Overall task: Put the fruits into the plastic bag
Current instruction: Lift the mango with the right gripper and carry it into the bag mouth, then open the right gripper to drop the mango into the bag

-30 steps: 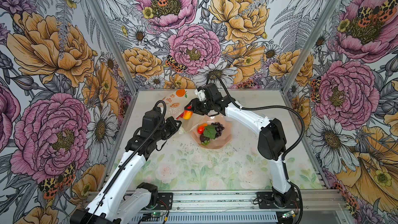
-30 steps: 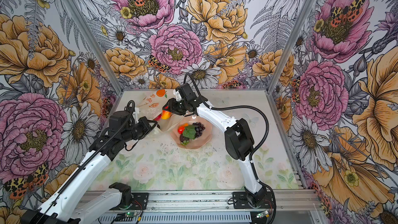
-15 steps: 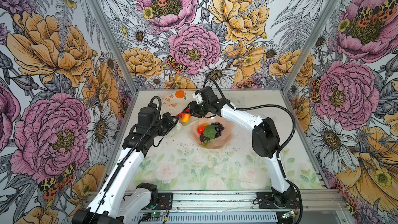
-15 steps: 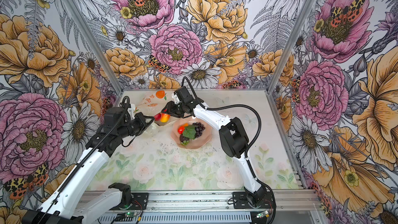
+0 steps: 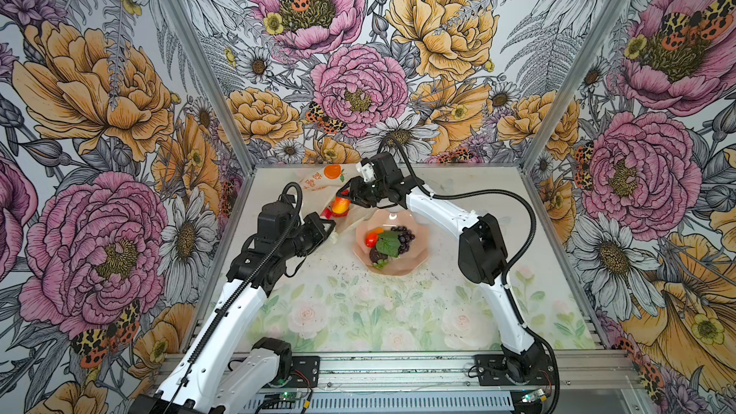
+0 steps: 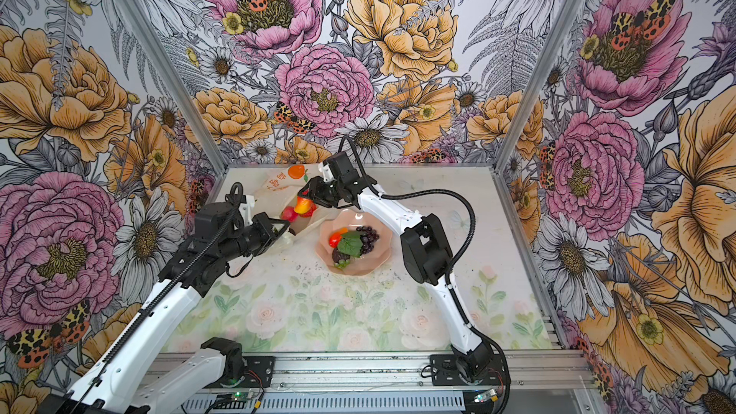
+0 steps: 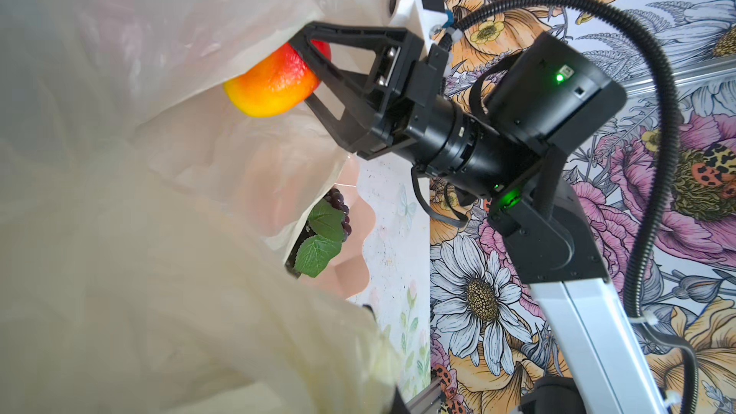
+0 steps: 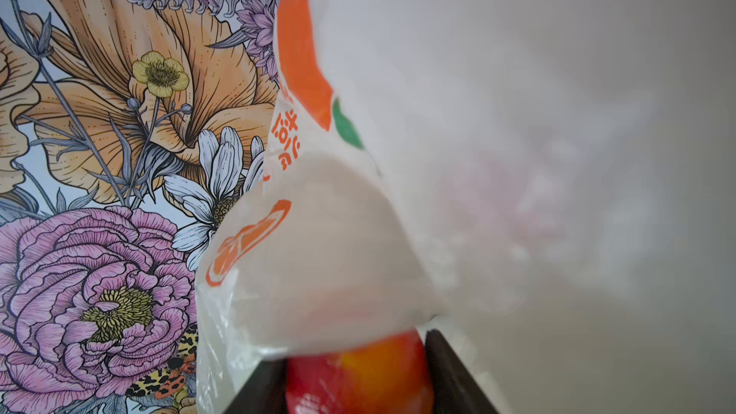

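My right hand (image 5: 343, 200) is clamped on a red and yellow apple (image 5: 339, 206). It holds the apple right at the open mouth of the plastic bag (image 5: 316, 185), at the back of the table (image 5: 358, 312). My left hand (image 5: 331, 229) is pinched together on the bag's edge. The grapes (image 5: 404, 236) and a small orange fruit (image 5: 371, 237) sit in the pink bowl (image 5: 414, 266), just beside the bag.
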